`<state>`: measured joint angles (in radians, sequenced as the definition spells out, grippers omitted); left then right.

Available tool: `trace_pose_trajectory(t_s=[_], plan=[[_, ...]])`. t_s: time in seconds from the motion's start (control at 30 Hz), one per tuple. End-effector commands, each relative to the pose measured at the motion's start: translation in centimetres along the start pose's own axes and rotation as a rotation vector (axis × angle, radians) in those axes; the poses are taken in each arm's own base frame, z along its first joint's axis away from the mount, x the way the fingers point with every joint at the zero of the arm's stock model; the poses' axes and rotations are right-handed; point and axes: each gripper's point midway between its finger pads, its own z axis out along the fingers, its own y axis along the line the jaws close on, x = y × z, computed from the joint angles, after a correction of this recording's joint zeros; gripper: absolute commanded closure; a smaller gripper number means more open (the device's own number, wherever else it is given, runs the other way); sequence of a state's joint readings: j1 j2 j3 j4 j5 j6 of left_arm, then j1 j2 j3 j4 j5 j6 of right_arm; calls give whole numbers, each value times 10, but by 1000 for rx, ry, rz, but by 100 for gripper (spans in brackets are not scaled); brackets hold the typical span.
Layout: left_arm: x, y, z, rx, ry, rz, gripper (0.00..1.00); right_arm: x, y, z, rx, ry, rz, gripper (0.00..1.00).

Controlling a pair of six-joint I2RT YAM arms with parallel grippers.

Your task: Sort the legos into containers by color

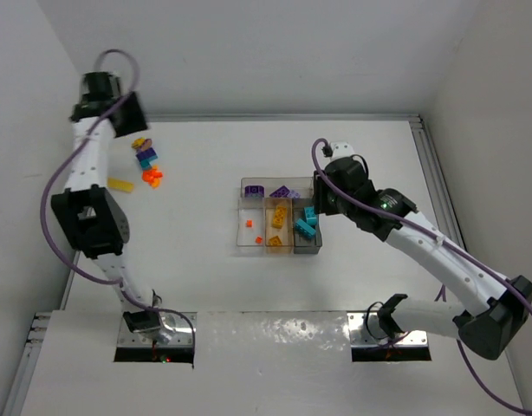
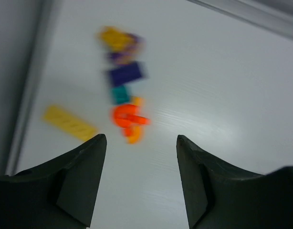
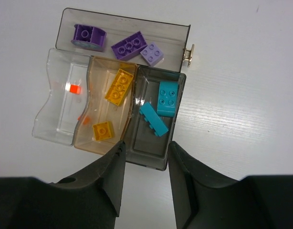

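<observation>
While left fingers [image 2: 79, 181] hang half-open over loose legos [image 2: 127, 119], right fingers [image 3: 103, 186] narrowly parted above tray [image 3: 56, 109] — both empty

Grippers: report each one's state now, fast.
Left gripper: open, empty, above the loose legos.
Right gripper: narrowly open, empty, at the tray edge.

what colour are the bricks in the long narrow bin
Purple; the bricks show best in the right wrist view.

The tray [image 1: 246, 241] is being seen from high overhead and closely from the right wrist; bricks [image 1: 147, 158] left of it are being shared with the left wrist.
</observation>
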<state>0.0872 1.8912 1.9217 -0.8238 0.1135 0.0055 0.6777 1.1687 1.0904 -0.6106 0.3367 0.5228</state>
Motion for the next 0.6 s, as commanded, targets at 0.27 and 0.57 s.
trace_pose_trajectory(t_s=[0.27, 0.57], plan=[[6, 198, 22, -702, -209, -697, 29, -10, 21, 18, -26, 70, -18, 60], [62, 236, 82, -744, -132, -933, 22, -6, 23, 20, -10, 139, -27, 61]])
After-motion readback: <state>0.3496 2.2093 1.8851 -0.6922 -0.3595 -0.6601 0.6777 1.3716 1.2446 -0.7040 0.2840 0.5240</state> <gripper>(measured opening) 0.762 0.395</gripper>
